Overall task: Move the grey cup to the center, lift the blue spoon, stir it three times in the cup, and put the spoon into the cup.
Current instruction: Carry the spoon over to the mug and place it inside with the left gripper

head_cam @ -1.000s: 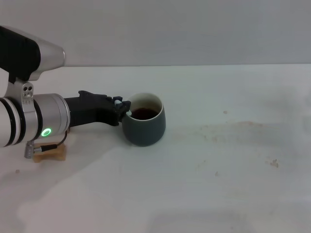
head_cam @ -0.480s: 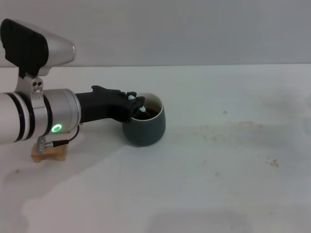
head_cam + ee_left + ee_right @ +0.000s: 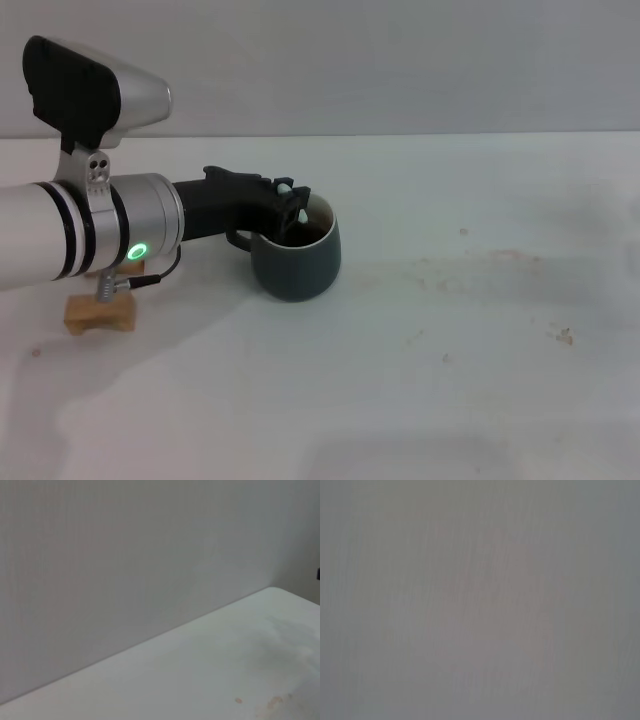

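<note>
Your left gripper (image 3: 290, 200) reaches in from the bench's left side and hangs over the near-left rim of the grey cup (image 3: 296, 255), clenched on the blue spoon (image 3: 297, 212), of which only small pale bits show between the black fingers. The cup stands on the white bench (image 3: 450, 350) somewhat left of its middle, dark liquid inside. A small wooden block (image 3: 98, 312) lies near the left edge, partly hidden beneath the arm; the right gripper is out of view.
</note>
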`<control>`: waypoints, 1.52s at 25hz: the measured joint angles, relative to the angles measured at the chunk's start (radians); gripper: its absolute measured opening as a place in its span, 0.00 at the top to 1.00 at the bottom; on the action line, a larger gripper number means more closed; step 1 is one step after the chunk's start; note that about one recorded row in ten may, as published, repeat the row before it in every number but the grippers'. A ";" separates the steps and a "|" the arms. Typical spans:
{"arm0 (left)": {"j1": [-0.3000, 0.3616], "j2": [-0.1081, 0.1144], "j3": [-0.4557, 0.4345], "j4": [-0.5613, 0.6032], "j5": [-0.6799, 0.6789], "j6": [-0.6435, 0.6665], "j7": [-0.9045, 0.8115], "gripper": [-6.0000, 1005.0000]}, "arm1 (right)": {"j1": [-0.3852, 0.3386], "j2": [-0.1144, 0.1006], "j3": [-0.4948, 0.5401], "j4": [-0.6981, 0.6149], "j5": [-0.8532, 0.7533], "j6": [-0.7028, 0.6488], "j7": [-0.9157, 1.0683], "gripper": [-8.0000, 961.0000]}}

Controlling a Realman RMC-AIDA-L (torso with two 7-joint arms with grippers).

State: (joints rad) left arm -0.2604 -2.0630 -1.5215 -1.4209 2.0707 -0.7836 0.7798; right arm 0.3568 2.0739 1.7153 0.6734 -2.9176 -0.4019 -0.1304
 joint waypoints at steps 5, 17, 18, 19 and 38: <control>-0.008 0.000 0.000 0.015 -0.003 0.036 0.010 0.81 | 0.002 0.000 0.003 0.000 0.000 0.000 0.000 0.92; -0.010 0.006 -0.026 0.049 -0.003 0.048 0.014 0.81 | 0.010 -0.003 0.006 0.000 0.000 0.009 0.000 0.92; -0.008 0.006 -0.031 0.047 -0.002 0.043 0.014 0.81 | 0.011 -0.003 0.005 0.000 0.000 0.010 0.000 0.92; -0.005 0.006 -0.036 0.045 0.001 0.037 0.014 0.81 | 0.011 -0.003 0.005 0.000 0.000 0.011 0.000 0.92; 0.023 0.006 -0.091 -0.016 0.005 -0.119 0.036 0.81 | 0.019 -0.004 0.001 -0.003 0.000 0.011 -0.002 0.92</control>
State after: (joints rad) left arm -0.2371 -2.0575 -1.6121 -1.4366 2.0755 -0.9030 0.8160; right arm 0.3756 2.0696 1.7164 0.6707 -2.9175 -0.3909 -0.1319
